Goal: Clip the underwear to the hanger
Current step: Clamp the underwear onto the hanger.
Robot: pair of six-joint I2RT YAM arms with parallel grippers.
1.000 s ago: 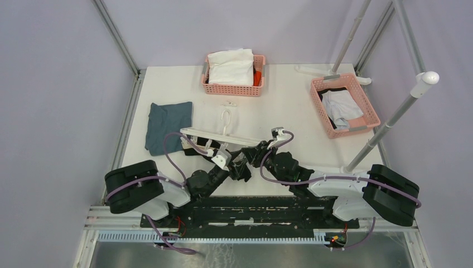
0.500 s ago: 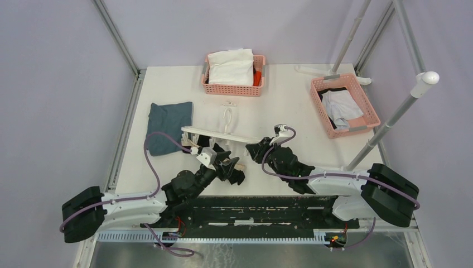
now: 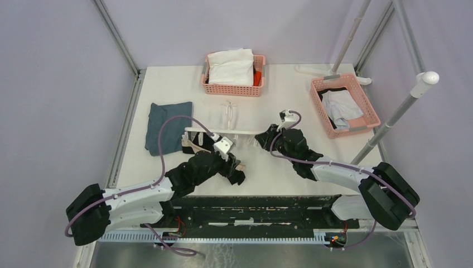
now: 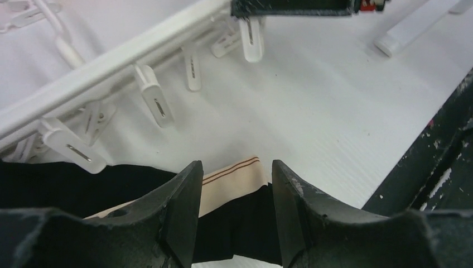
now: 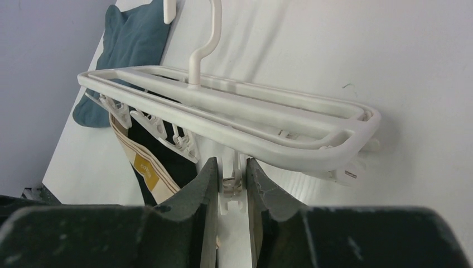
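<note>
White table [image 3: 290, 106], matte and lightly ribbed in the left wrist view, closed in by pale lilac walls and grey metal uprights at the corners. A black mounting rail [image 3: 251, 204] runs along the near edge and carries both arm bases.

Left gripper [image 4: 235, 167]: jaws spread, nothing pinched. It hangs just over the underwear [image 4: 83, 187], and the beige waistband with its thin brown stripes shows in the gap between the fingers.

The underwear lies bunched on the table just in front of the hanger [image 3: 223, 132], black fabric toward the near edge. One stretch of waistband runs up under the hanger's left end. I cannot tell whether any clip there bites it.

Right gripper [image 5: 231, 164]: jaws pressed onto one small white clip [image 5: 231, 190] dangling under the hanger's right end.

The hanger sits across mid-table with its hook pointing to the far side and a row of clips below its rail.

A folded blue-grey cloth [image 3: 167, 125] lies to the left of the hanger, flat on the table.

Far centre: pink basket [image 3: 231, 91] holding a white garment [image 3: 231, 66], with something orange at its right side. Far right: a second pink basket [image 3: 357, 127] with pale and dark cloth inside.

A grey pole with a white cap [image 3: 390, 120] leans up at the right edge.
</note>
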